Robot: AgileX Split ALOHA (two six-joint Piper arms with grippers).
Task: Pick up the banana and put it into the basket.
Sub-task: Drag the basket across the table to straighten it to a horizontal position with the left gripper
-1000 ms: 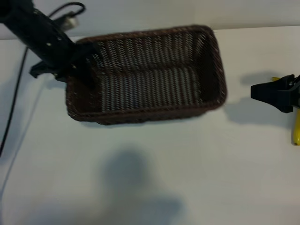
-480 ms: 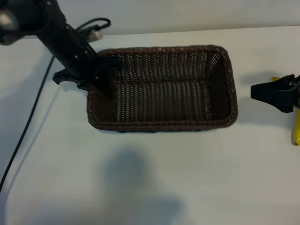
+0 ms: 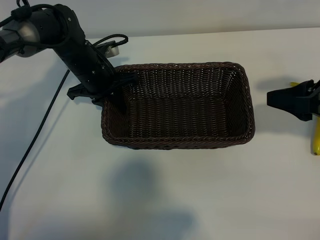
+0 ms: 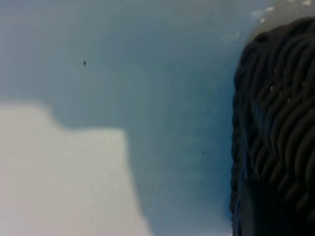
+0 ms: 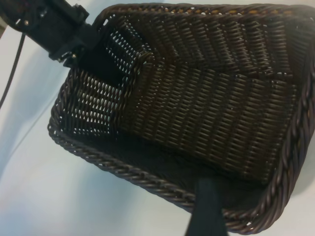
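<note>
My left gripper [image 3: 112, 87] is clenched on the basket's [image 3: 240, 107] left rim, positioning it; next, my released right gripper [image 3: 285, 102] must take the banana [image 3: 316, 140].

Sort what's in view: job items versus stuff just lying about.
Job:
- basket, left gripper gripping its rim
- banana, at the table's right edge
- right gripper, open, parked there

Lying about:
- black cable
</note>
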